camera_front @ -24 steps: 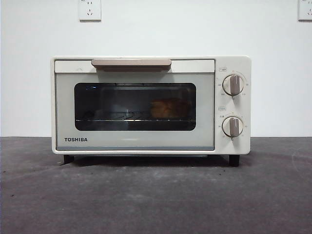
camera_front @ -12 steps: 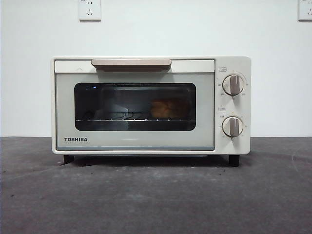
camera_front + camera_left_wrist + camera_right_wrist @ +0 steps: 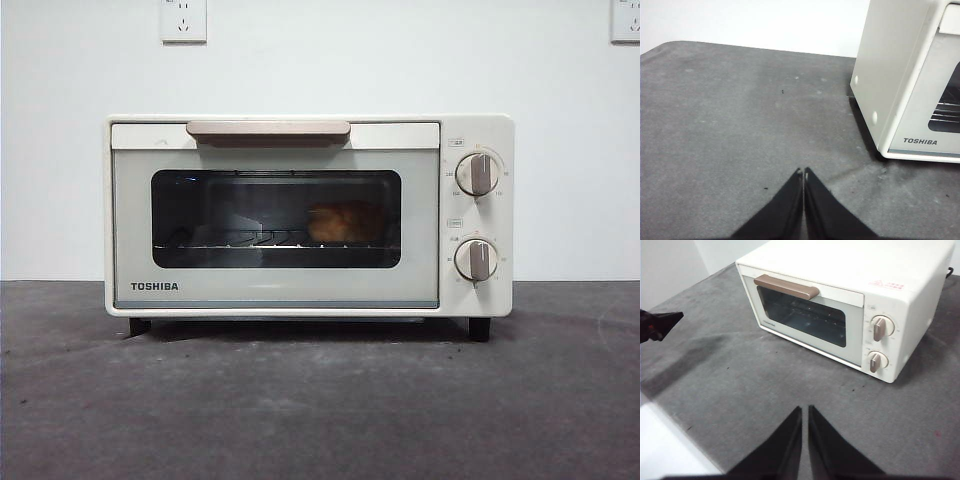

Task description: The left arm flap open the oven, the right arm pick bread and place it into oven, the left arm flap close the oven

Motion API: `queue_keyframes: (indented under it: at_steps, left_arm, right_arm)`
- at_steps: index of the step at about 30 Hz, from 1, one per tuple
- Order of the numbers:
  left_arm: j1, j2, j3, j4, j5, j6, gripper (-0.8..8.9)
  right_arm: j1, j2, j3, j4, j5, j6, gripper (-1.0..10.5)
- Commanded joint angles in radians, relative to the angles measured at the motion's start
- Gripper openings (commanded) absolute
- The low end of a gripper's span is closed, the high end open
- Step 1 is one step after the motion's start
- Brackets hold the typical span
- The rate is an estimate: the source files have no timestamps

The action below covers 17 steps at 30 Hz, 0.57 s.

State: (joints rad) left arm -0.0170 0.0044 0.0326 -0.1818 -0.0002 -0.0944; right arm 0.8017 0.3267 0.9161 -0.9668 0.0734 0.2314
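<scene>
Jaws: left gripper (image 3: 803,172) has both black jaws pressed together, nothing between them; right gripper (image 3: 805,410) tips nearly touching, a thin slit between, nothing held.
Change: almost none against the front pictures from a second and half a second back; door up, bread inside, no arm in front view in all three. Oven sits a hair to the left in frame, likely camera wobble.
Meaning: judged done; all three steps look complete, both arms pulled back and idle.
Left gripper place: over bare table, beside the oven's side wall, well apart from the handle.
Right gripper place: in front of the oven, well back, looking down on the door and knobs.
Oven: cream-white boxy TOSHIBA toaster oven (image 3: 475,215), smooth painted metal, rounded corners, short black feet.
Door: shut flush, dark glossy glass window (image 3: 230,210), wire rack visible behind.
Handle: beige flat bar handle (image 3: 268,130), matte, along the door's top edge.
Knobs: two round cream knobs with beige grips (image 3: 478,173), one above the other, right of the door.
Bread: small orange-brown lumpy loaf (image 3: 345,222), on the rack inside, right half of window, dim through glass.
Table: dark grey matte tabletop (image 3: 320,410), rough, pale scuffs.
Wall: plain white, socket plates at the top.
</scene>
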Motion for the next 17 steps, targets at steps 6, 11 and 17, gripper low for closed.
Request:
queue_keyframes:
  at_steps: [6, 11, 17]
  left_arm:
    - [0.002, -0.001, -0.021, 0.002, -0.004, 0.012, 0.07]
    - [0.002, -0.001, -0.021, 0.002, -0.004, 0.012, 0.07]
    - [0.002, -0.001, -0.021, 0.002, -0.004, 0.012, 0.07]
  right_arm:
    - [-0.229, -0.018, -0.043, 0.071, 0.005, -0.008, 0.2]
    - [-0.455, -0.067, -0.177, 0.204, 0.002, -0.034, 0.2]
    - [-0.661, -0.165, -0.491, 0.581, -0.105, -0.214, 0.2]
